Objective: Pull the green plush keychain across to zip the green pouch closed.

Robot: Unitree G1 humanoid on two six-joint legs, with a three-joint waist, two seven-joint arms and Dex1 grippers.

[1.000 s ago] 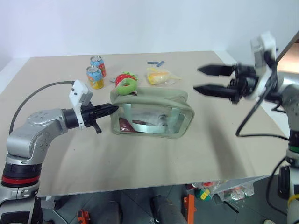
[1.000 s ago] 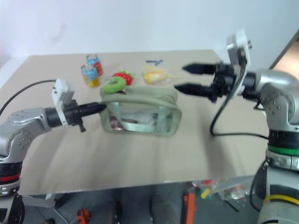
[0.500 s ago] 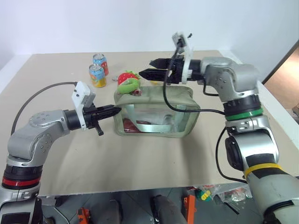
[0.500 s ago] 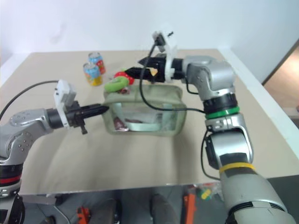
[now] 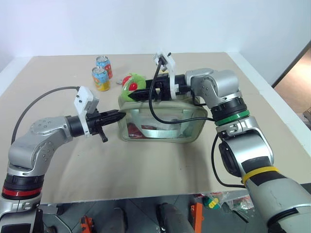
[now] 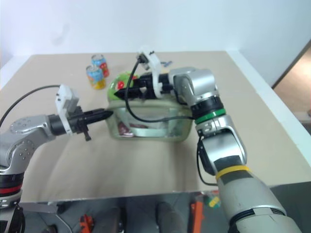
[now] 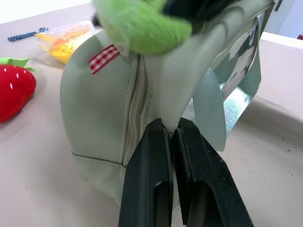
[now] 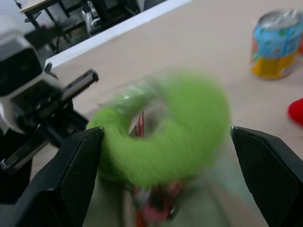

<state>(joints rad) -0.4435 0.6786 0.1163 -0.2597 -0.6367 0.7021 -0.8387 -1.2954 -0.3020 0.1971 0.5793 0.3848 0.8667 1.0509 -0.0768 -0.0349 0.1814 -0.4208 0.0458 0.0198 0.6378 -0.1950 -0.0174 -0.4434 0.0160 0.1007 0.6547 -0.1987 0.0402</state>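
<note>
Keychain between wide right jaws; left jaws pinch pouch end.

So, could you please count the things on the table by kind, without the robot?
Drink cans: 2, an orange-and-blue can and a red-and-blue can
Plush toys: 2, a lime-green plush ring keychain and a red strawberry plush
Fabric pouches: 1, a sage-green pouch with clear windows
Plastic-wrapped yellow packets: 1
Small blue pieces: 1
Total: 7

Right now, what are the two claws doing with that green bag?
Left gripper shut on boxy sage-green fabric pouch end. Right gripper open, straddling lime-green plush keychain, not yet clamped. Nothing blocking.
</note>
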